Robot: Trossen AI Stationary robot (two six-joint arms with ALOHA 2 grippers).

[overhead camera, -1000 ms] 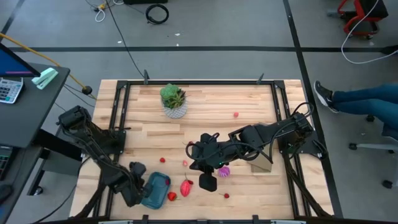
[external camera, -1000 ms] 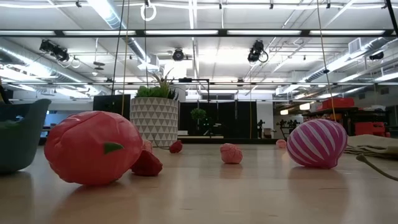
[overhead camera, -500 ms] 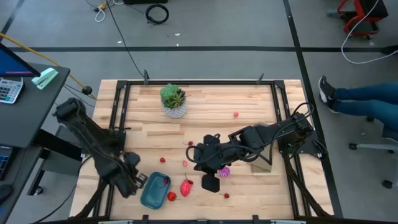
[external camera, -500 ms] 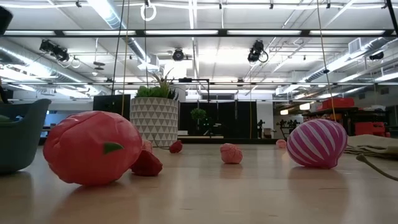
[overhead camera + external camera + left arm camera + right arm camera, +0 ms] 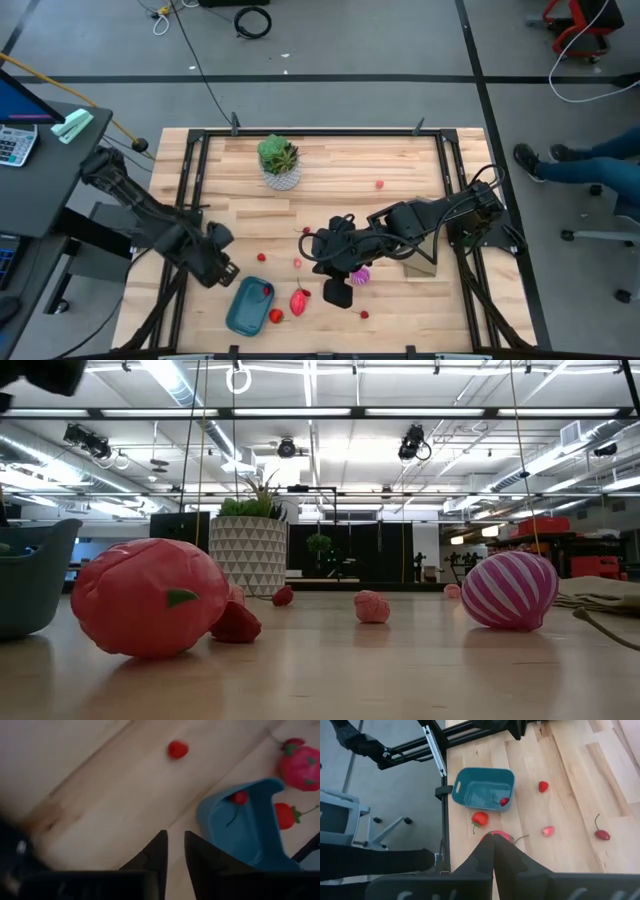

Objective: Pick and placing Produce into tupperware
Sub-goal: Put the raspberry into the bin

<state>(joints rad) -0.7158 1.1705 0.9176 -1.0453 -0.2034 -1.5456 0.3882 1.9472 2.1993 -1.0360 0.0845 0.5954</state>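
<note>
The blue-teal tray point(image 5: 248, 306) lies near the table's front left and holds one small red piece point(image 5: 239, 797). The oval red-pink piece point(image 5: 299, 301) lies just right of the tray, with a small red piece point(image 5: 277, 316) between them. The purple ribbed ball point(image 5: 359, 276) lies farther right. Other tiny red pieces point(image 5: 262, 257) are scattered on the wood. My left gripper point(image 5: 222, 268) hangs above the table on the tray's far-left side, its fingers point(image 5: 174, 837) a narrow gap apart and empty. My right gripper point(image 5: 335, 292) is shut point(image 5: 492, 840) and empty, raised between the oval piece and the ball.
A green plant in a white pot point(image 5: 280, 162) stands at the far middle. A tan box point(image 5: 421, 262) sits under my right arm at the right. A tiny red piece point(image 5: 380, 184) lies far right and another point(image 5: 364, 314) near the front edge. A person's legs show beyond the table's right side.
My left gripper has risen from the tray's near-left side and drawn back toward the far edge, clear of the tray. The tray and the red piece inside it stay where they were.
</note>
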